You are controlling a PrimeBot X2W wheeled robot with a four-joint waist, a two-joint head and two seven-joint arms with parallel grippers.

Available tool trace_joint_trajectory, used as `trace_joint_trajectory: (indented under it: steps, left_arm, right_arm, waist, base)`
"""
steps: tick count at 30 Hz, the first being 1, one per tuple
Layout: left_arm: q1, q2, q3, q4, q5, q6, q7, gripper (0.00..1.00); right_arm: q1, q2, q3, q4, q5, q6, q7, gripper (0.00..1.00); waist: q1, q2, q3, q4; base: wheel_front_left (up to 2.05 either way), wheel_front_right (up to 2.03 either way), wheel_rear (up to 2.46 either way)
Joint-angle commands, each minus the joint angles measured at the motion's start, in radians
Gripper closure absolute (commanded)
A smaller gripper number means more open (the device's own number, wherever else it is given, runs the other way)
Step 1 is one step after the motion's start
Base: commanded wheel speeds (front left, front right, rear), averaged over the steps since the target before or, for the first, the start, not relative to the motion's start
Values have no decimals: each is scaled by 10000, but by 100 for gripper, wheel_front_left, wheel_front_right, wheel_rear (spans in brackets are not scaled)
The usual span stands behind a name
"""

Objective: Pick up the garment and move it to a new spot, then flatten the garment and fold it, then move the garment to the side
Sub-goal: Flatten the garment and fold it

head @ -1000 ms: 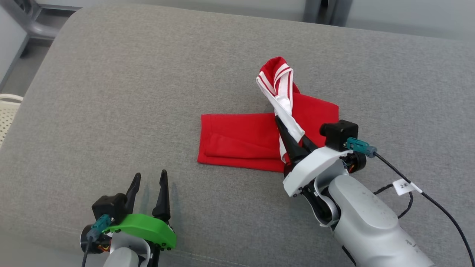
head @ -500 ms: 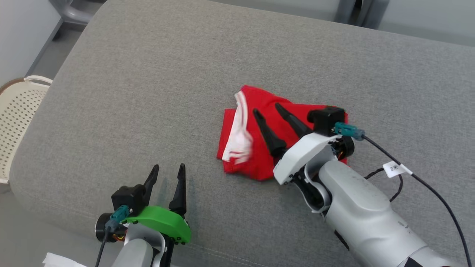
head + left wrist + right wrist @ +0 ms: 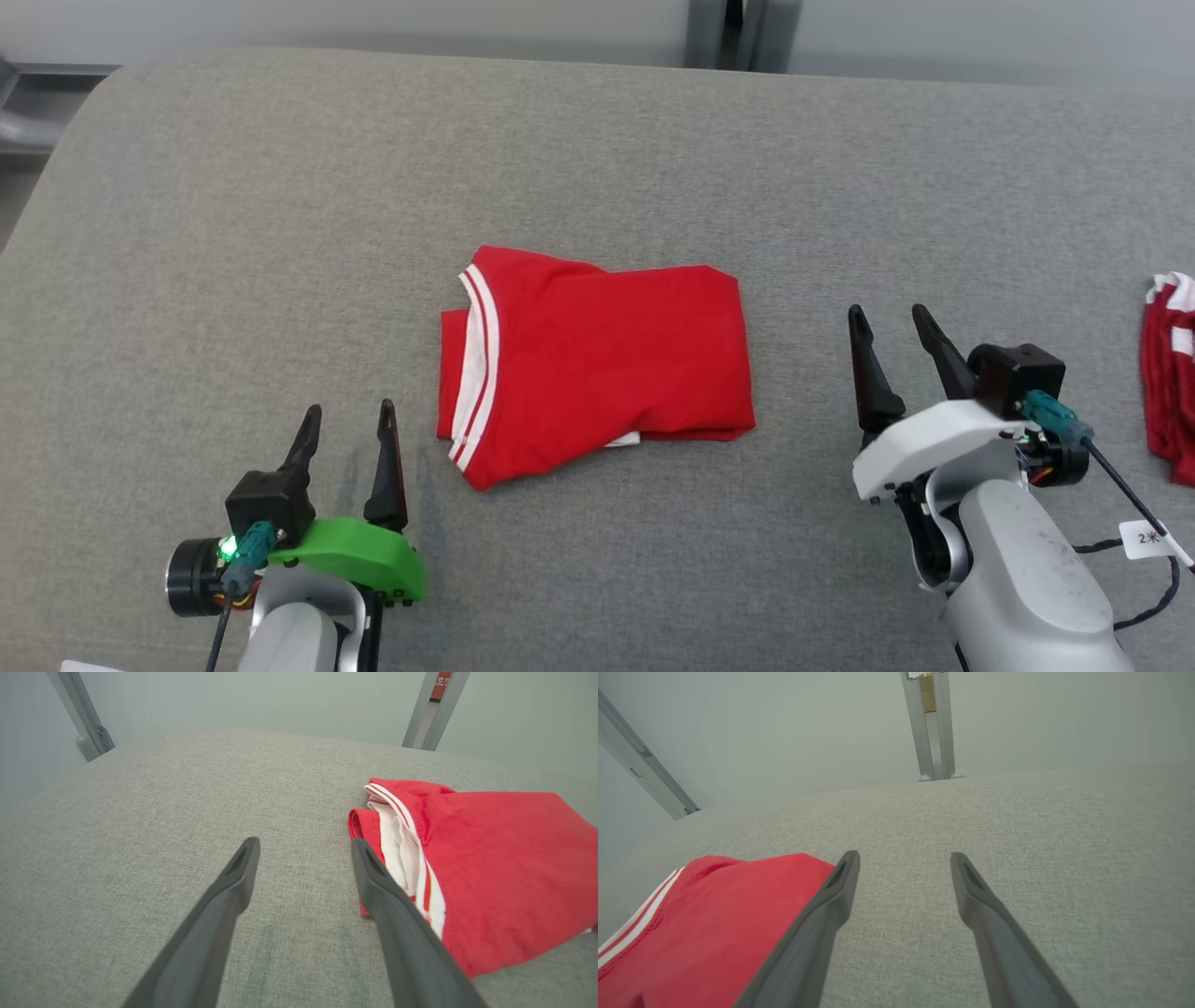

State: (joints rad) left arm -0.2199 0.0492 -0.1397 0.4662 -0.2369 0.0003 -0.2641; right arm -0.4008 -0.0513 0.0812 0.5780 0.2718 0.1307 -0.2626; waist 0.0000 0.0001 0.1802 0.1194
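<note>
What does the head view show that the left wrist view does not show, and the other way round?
Head view: the right hand, open, to the right of the garment and apart from it, and a second red cloth at the right edge.
Left wrist view: an orange sign on the post behind the cushion.
Both: the folded red garment with white stripes, the left hand, open and empty, and the grey cushion.

Folded garment [image 3: 597,359] lies flat on cushion [image 3: 280,187], roughly mid-surface. Left gripper [image 3: 349,409] sits near side, just left of garment's left edge, not touching. Right gripper [image 3: 887,313] sits right of garment, clear gap between. Other cloth [image 3: 1167,373] lies further right, at view's edge.
</note>
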Motion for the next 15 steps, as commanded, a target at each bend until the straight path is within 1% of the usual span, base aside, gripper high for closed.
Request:
trace_joint_trajectory:
  steps: [1, 5, 7, 9, 15]
  left_arm:
    - [223, 40, 185, -88, 237, 69, 8, 0]
    - [606, 39, 625, -278, 465, 59, 8, 0]
    - [853, 36, 787, -362, 529, 48, 8, 0]
    - [1133, 45, 1020, -404, 363, 128, 8, 0]
    - [1686, 40, 1260, -457, 514, 57, 8, 0]
  right_arm:
    - [302, -1, -179, -148, -200, -3, -23, 0]
    - [950, -12, -506, -426, -534, -3, -23, 0]
    - [1232, -1, -465, -555, -698, -3, -23, 0]
    - [1556, -4, -427, -725, -949, -3, -23, 0]
    - [2218, -11, -240, -928, -1012, -3, -23, 0]
  waist:
    - [0, -1, -322, -731]
    - [0, -1, -577, -1101]
    - [0, -1, -740, -1235]
    - [0, -1, -888, -1353]
    - [0, -1, -1305, -1497]
  base:
    - [0, 0, 0]
    - [0, 0, 0]
    - [0, 0, 0]
    - [0, 0, 0]
    - [0, 0, 0]
